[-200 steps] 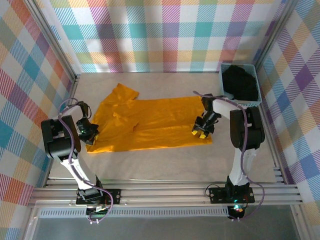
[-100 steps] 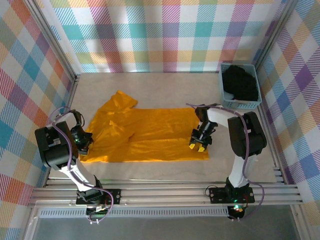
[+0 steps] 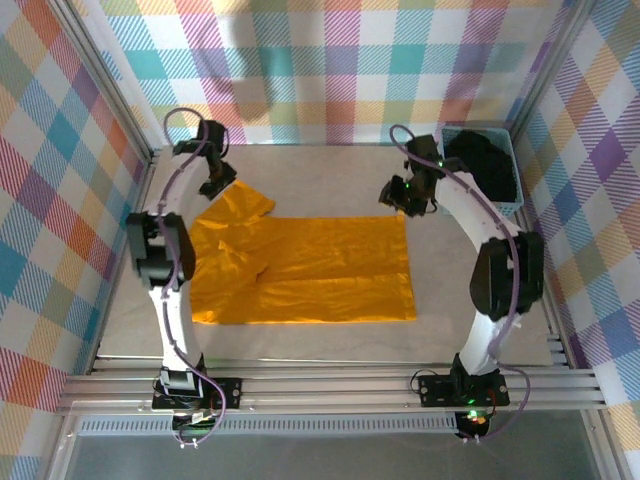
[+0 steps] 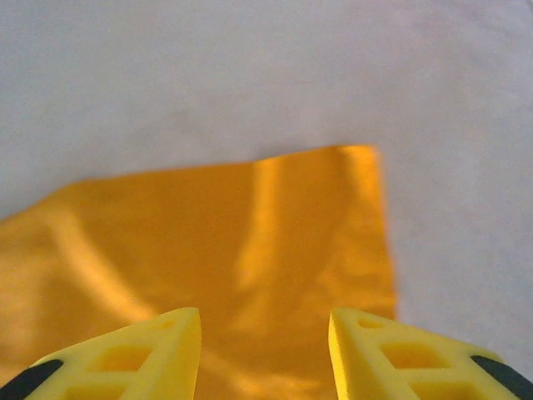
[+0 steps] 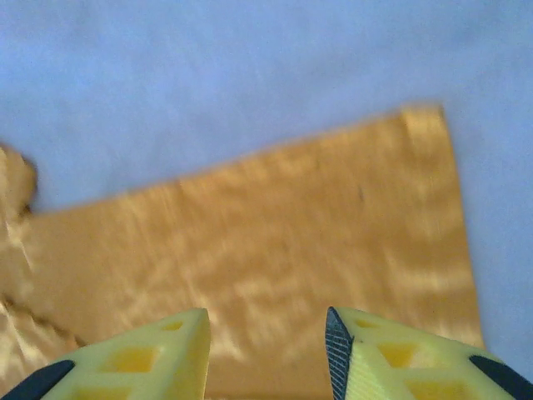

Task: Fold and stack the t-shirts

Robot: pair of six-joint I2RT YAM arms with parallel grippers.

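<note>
The orange-yellow t-shirt (image 3: pixel 310 265) lies spread flat in the middle of the table, one sleeve (image 3: pixel 240 200) sticking out at the far left. My left gripper (image 3: pixel 213 186) hovers over that sleeve at the far left edge. In the left wrist view, the left gripper (image 4: pixel 264 333) is open above orange cloth (image 4: pixel 233 242), with nothing between its fingers. My right gripper (image 3: pixel 393 195) hangs over the shirt's far right corner. In the right wrist view, the right gripper (image 5: pixel 266 329) is open and empty above the cloth (image 5: pixel 275 242). A black garment (image 3: pixel 482 165) lies bunched in the basket.
The light blue lattice basket (image 3: pixel 482 208) stands at the far right corner, close behind the right arm. Metal frame rails and checked walls enclose the table. Bare tabletop (image 3: pixel 330 165) runs behind the shirt and along its near edge.
Both grippers let go of the shirt's near side corners and opened. Both arms swung from the near edge out to the shirt's far edge. The shirt now lies about as flat as before.
</note>
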